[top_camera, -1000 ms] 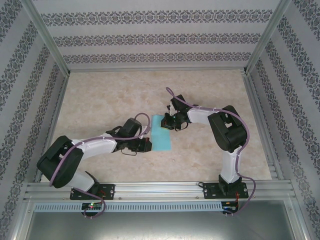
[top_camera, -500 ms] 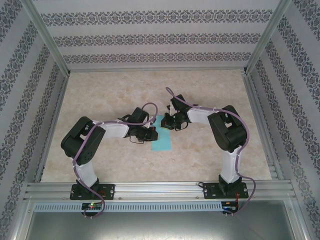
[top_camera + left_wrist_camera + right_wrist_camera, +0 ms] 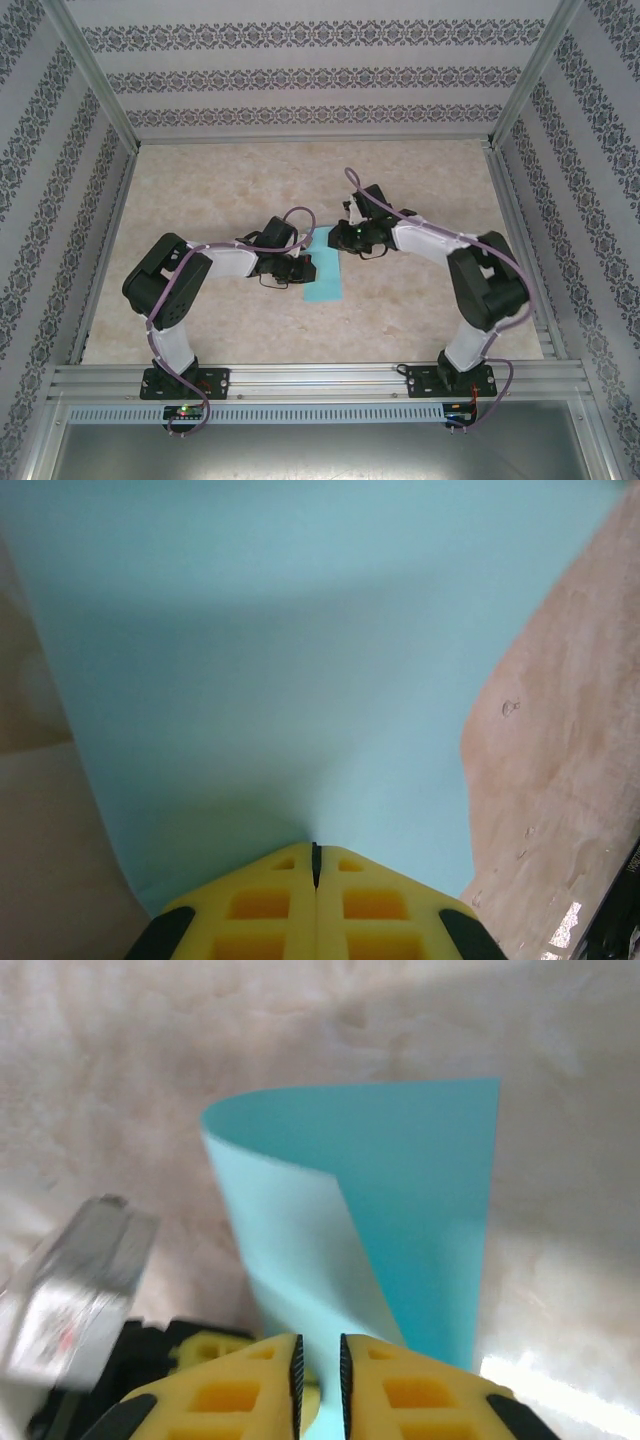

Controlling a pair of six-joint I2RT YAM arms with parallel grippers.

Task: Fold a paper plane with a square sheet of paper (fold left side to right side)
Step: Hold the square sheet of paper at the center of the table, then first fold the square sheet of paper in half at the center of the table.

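**Square sheet of paper, mid-fold.** The square sheet of paper [image 3: 326,285] is seen near the middle of the table [image 3: 220,180] as a narrow strip running away from the arm bases. In the right wrist view the sheet [image 3: 440,1210] is shown doubled over. A paler flap is curled across the darker face, and the bend at the far end is rounded rather than pressed flat.

The left claw [image 3: 302,268] is set at the strip's left edge. In its own view the left claw [image 3: 315,862] is closed pad to pad, with nothing between the pads, and its tips are placed low over the sheet [image 3: 280,680]. Whether the paper is actually touched cannot be told.

The right claw [image 3: 347,238] is placed at the far end of the strip. From the wrist, the right claw [image 3: 320,1365] is seen with a narrow slit between its pads, and the paper's near end lies at that slit.

**Change over the last second.** The right claw, previously shut, is now slightly parted, and the right arm's elbow is shifted outward and toward the near edge. The left arm, moved toward the far end half a second earlier, is unchanged since.

The flap is judged to be in the course of release, with the left-to-right fold laid over but not yet creased.
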